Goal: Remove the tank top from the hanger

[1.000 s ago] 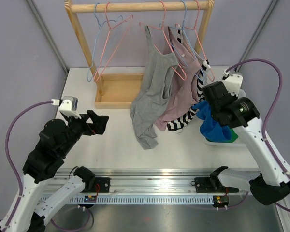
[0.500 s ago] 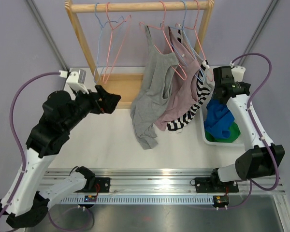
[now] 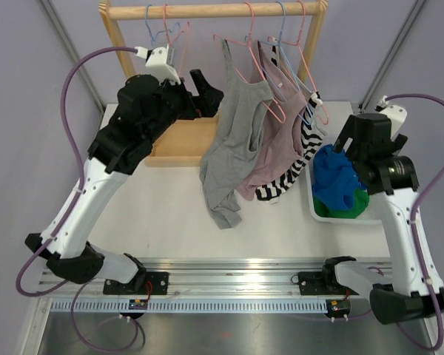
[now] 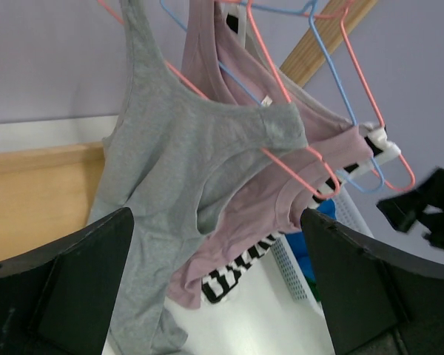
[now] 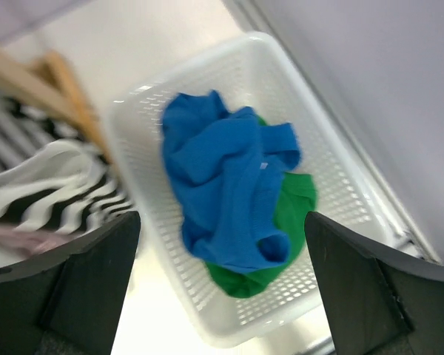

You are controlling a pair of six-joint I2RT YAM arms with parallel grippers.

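Note:
A grey tank top [image 3: 235, 140] hangs from a pink hanger [image 3: 246, 44] on the wooden rail [image 3: 207, 10]; the garment's lower end rests crumpled on the table. My left gripper [image 3: 207, 83] is raised just left of the top's straps, open, with nothing in it. In the left wrist view the grey tank top [image 4: 177, 163] and pink hanger wire [image 4: 296, 159] fill the space ahead of the open left gripper [image 4: 218, 296]. My right gripper [image 3: 345, 146] hovers open over the white basket [image 3: 340, 220]. The right wrist view shows the right gripper [image 5: 222, 288] empty.
A mauve top [image 3: 277, 140] and a striped garment [image 3: 296, 159] hang right of the grey one. Empty pink and blue hangers [image 3: 163, 59] hang at the rail's left. The wooden base tray [image 3: 177, 140] lies under the rack. The basket wall [image 5: 325, 140] holds blue [image 5: 222, 185] and green [image 5: 292, 214] clothes.
My left arm has risen and reached forward to the rack beside the grey top. My right gripper has opened; the blue garment now lies in the basket under it.

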